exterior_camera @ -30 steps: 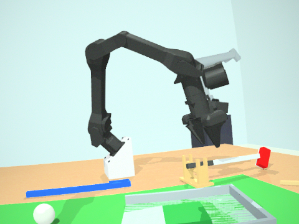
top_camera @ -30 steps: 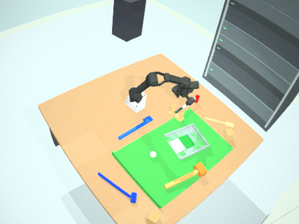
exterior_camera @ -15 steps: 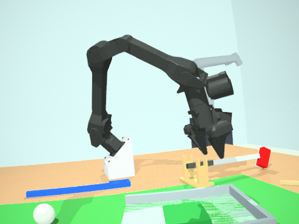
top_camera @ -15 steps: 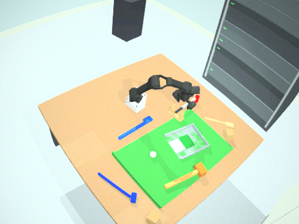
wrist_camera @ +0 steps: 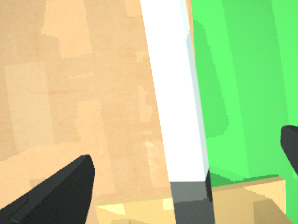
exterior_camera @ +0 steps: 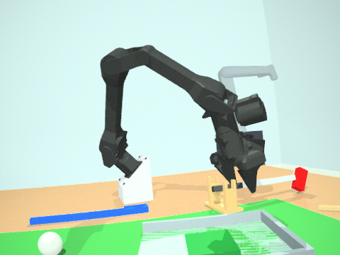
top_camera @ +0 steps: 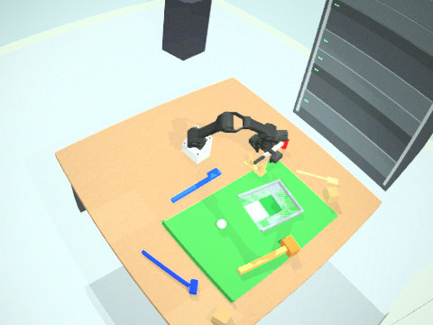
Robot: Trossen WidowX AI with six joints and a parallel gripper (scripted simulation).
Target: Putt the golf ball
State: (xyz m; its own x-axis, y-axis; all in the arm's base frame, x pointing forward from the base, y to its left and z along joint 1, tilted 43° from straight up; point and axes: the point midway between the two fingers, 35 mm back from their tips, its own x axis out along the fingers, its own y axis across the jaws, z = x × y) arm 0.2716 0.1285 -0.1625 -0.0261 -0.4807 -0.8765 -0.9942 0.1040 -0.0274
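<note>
Pincer (exterior_camera: 241,181) wide open, nothing in it, fingers straddling the red putter (exterior_camera: 280,180) shaft without touching it; on the big wooden surface (top_camera: 126,153) the putter lies propped across its small wooden stand (exterior_camera: 223,197), golf ball (top_camera: 221,223) well apart on the green mat (top_camera: 212,253)

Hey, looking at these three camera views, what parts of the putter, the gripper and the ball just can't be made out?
- Red putter: in the wrist view its head is cut off by the frame edge; only the white shaft and dark grip show.
- Gripper: in the top view the arm's wrist covers its open fingers.
- Golf ball: bottom cropped in the exterior view; absent from the wrist view.
- Wooden stand: whether the fingers touch it is unclear.
</note>
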